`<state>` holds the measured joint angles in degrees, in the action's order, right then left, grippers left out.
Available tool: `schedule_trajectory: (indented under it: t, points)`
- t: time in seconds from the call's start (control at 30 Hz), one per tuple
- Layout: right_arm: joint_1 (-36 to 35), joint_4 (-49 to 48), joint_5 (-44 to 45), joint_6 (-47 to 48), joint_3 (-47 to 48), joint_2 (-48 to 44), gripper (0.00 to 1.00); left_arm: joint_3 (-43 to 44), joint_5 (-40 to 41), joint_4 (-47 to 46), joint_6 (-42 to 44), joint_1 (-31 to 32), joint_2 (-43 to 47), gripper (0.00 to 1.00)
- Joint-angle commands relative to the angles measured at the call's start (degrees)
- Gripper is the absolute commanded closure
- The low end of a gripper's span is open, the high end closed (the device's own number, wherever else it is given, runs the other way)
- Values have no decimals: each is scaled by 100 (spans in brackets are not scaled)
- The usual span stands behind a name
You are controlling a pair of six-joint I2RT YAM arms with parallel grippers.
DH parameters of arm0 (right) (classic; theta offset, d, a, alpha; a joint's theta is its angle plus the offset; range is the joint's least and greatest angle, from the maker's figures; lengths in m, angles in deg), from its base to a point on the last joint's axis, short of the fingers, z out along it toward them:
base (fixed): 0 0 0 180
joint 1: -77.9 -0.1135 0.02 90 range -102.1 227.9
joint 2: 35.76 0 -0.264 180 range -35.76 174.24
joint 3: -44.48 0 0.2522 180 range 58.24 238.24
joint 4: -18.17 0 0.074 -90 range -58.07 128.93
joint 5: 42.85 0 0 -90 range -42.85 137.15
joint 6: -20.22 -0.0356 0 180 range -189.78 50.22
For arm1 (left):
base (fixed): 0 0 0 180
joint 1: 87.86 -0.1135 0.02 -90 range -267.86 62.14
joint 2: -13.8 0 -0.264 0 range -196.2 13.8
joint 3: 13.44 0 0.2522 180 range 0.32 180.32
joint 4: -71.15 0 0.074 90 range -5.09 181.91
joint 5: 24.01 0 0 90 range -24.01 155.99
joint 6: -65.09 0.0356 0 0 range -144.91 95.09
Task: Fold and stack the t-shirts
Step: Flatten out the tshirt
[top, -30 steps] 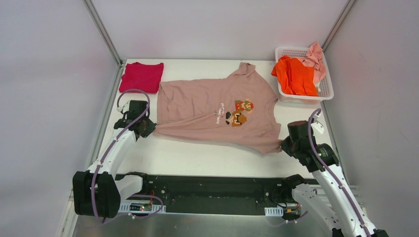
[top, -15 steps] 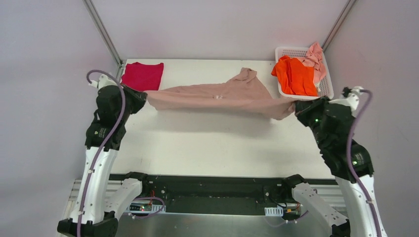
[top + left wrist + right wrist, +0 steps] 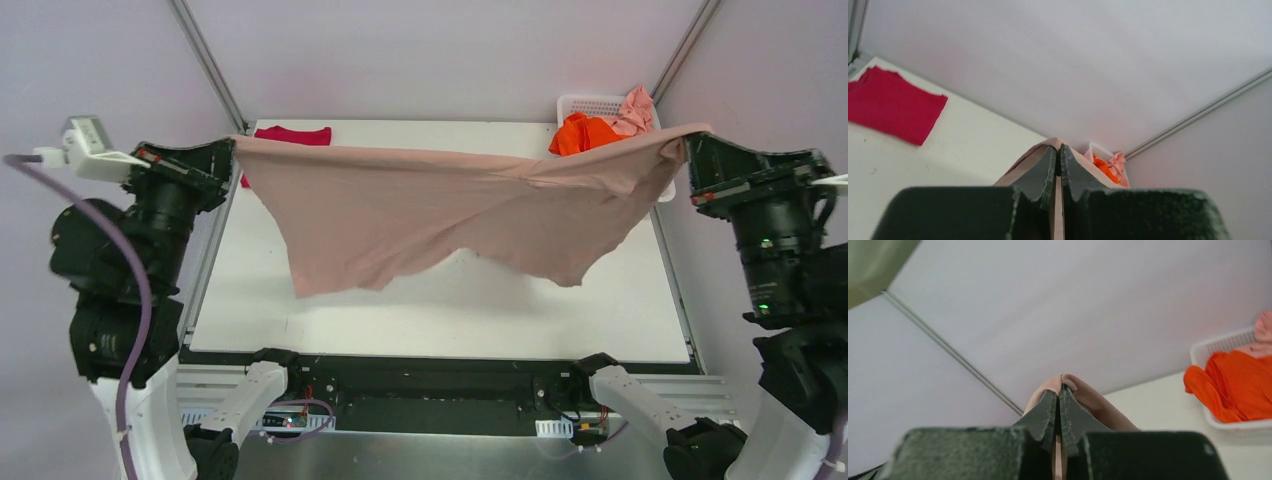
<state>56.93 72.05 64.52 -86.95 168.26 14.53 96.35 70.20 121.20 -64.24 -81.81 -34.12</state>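
Note:
The large dusty-pink beige t-shirt hangs in the air, stretched wide between both arms high above the table. My left gripper is shut on its left corner; the cloth wraps over the closed tips. My right gripper is shut on the right corner, pink cloth bunched over the tips. A folded crimson-magenta t-shirt lies at the table's far left. The orange t-shirt and pale pink t-shirt sit in the basket.
The white lattice basket stands at the far right corner. The white table lies under the hanging shirt. Metal frame posts and pale walls close in the back and sides.
Both arms rose and spread, lifting the beige t-shirt off the table by its near corners; it now hangs spread in the air, plain side facing the camera.

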Motion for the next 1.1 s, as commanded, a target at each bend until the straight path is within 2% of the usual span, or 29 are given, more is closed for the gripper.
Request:
schedule_trajectory:
  t: [0.0, 0.13, 0.23, 0.37, 0.5, 0.67, 0.83, 0.97, 1.07]
  points:
    - [24, -112, -852, 600, 1160, 292, 100, 973, -202, 229, 363, 13, 23, 100]
    - [30, 16, -1369, 714, 1774, 329, 100, 1687, -264, 444, 479, 11, -15, 100]
    - [26, -23, -1422, 730, 1948, 237, 100, 1968, -275, 540, 513, 6, 6, 100]
    - [26, -73, -1497, 818, 2032, 220, 100, 2111, -254, 589, 525, 7, 13, 100]
    - [26, 14, -1067, 987, 1904, 428, 100, 1928, -282, 589, 514, 8, -83, 100]
    - [19, -296, -286, 1417, 962, 746, 100, 1264, 18, 552, 546, 2, -543, 100]
    - [29, -1278, 778, 2184, -395, 1269, 100, -194, 757, -136, 664, 6, -1281, 100]
    - [98, -1696, 850, 2504, -1389, 2006, 100, -1378, 1204, -1228, 690, 3, -2230, 100]
    - [281, -1825, 572, 2396, -1868, 2864, 100, -1721, 1430, -1947, 803, -2, -3370, 100]
